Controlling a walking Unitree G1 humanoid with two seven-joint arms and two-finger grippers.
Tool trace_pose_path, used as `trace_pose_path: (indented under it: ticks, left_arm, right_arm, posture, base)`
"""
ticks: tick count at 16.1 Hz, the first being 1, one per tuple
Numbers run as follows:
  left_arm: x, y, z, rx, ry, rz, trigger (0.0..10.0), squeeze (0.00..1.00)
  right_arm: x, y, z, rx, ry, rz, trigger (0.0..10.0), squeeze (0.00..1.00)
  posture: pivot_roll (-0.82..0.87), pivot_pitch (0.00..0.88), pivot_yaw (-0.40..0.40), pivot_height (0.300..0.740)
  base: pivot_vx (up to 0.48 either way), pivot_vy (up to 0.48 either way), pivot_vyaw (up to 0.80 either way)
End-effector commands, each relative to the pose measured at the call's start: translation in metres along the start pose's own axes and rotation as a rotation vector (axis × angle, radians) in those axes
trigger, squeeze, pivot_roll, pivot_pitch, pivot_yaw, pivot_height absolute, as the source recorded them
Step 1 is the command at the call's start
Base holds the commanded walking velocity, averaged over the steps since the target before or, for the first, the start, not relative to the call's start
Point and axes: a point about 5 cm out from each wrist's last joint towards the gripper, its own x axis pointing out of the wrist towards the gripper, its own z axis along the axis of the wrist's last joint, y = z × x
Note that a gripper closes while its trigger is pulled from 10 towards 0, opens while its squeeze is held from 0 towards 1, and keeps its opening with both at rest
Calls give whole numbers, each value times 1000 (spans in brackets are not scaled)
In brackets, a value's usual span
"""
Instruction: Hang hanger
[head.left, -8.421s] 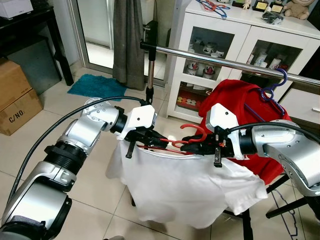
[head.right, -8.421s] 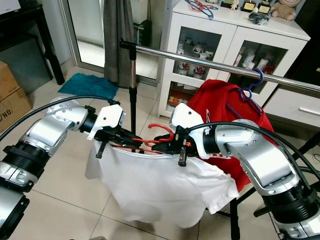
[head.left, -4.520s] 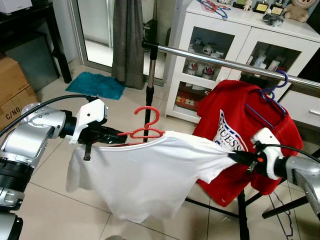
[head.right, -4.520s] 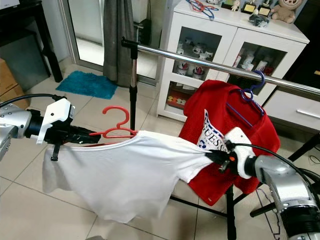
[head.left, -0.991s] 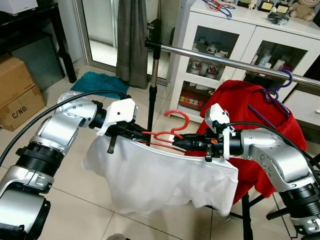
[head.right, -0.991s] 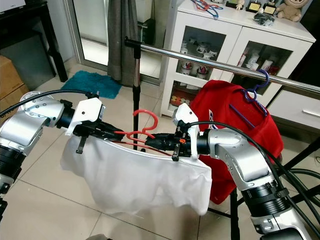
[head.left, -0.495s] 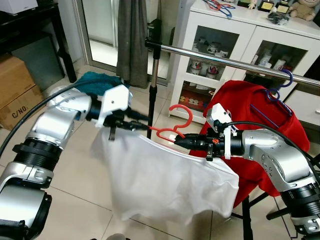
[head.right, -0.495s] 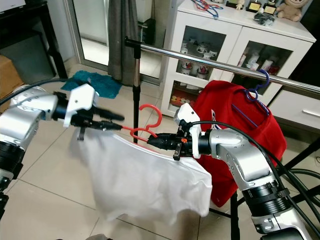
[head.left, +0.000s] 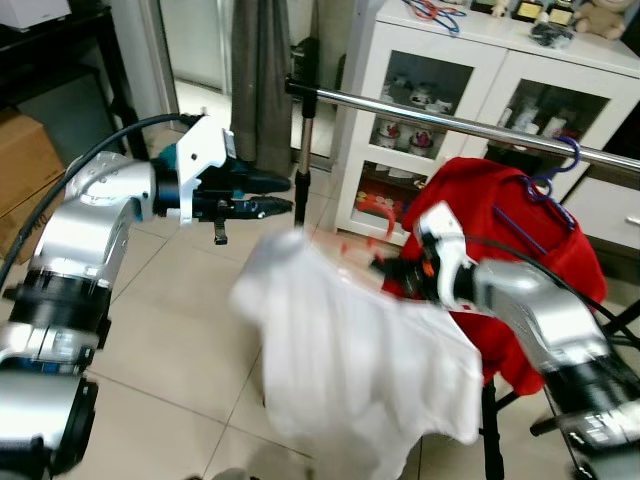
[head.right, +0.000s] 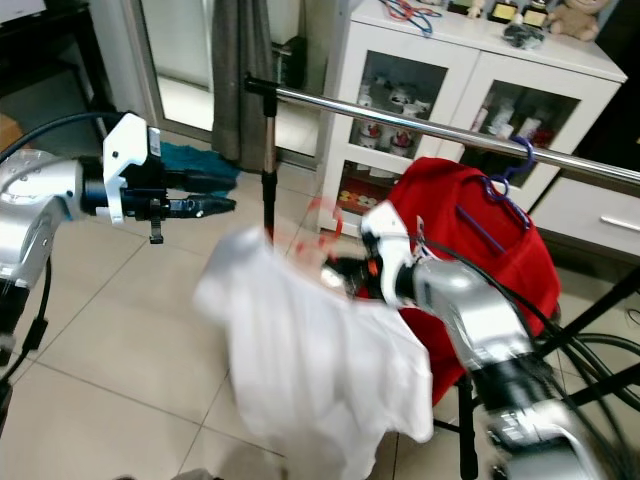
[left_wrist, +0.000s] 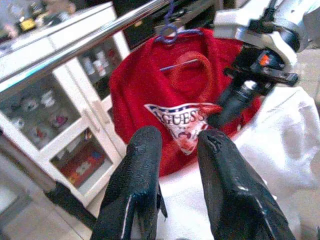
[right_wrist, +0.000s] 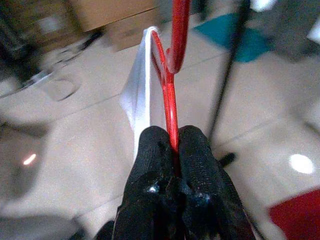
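Left gripper (head.left: 278, 197) lets go, fingers narrowly parted, empty! The red hanger (right_wrist: 170, 75) with its white T-shirt (head.left: 350, 370) now swings (blurred) from the right gripper (right_wrist: 170, 145) alone, pinched, below the rail (head.left: 450, 125).

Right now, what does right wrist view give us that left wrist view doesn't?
Right wrist view: the right gripper shut on the red hanger, its hook standing up beyond the fingers, one edge of the white shirt draped from it, tiled floor behind.

Left wrist view: the left gripper open and holding nothing, looking at the red shirt on its blue hanger on the steel rail, the white cabinet, and the right arm's wrist.

Both: the white shirt and the red hanger, blurred in the left wrist view.
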Motion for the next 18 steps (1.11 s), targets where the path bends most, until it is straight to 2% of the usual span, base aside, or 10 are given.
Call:
trace_pose_path:
  ticks: [1,3,6,9,11,12,13,15,17,18]
  left_arm:
    - [0,-2,0,-2,12,56,10000,0]
    - [2,-15,-11,-34,45,143,10000,0]
    - [14,-38,-25,-141,12,338,10000,0]
    - [21,-54,-31,-201,-45,458,10000,0]
    - [22,-72,-36,-300,-82,622,10000,0]
    - [17,-76,-37,-295,-76,695,10000,0]
    - [12,-79,-42,-304,-51,773,10000,0]
    - [7,-83,-50,-313,-10,836,10000,0]
    - [5,-98,-57,-279,48,836,10000,0]
    - [6,-100,-56,-275,52,834,10000,0]
  right_arm:
    - [-4,-17,13,8,-58,-148,0,0]
    - [4,-31,18,55,-87,-318,0,0]
    - [11,-49,24,108,-121,-549,0,0]
    - [13,-52,26,143,-160,-624,0,0]
    - [8,-44,18,161,-228,-596,0,0]
    - [-1,-38,7,148,-219,-595,4667,0]
    - [-13,-29,-6,144,-210,-607,10000,0]
    - [-26,-18,-16,137,-214,-622,10000,0]
    - [-49,7,-38,205,-185,-660,10000,0]
    - [-52,13,-40,223,-188,-665,10000,0]
  posture:
    - [8,0,-78,740]
    - [18,0,-81,740]
    - [20,0,-66,740]
    - [17,0,-53,740]
    - [10,0,-45,740]
    - [7,0,-43,740]
    - [1,0,-36,740]
    - [-13,0,-25,740]
    - [-25,0,-20,740]
    - [-25,0,-20,740]
  base:
    - [0,0,0]
    - [0,0,0]
    - [0,0,0]
    - [0,0,0]
    - [0,0,0]
    - [0,0,0]
    - [0,0,0]
    - [0,0,0]
    - [0,0,0]
    - [0,0,0]
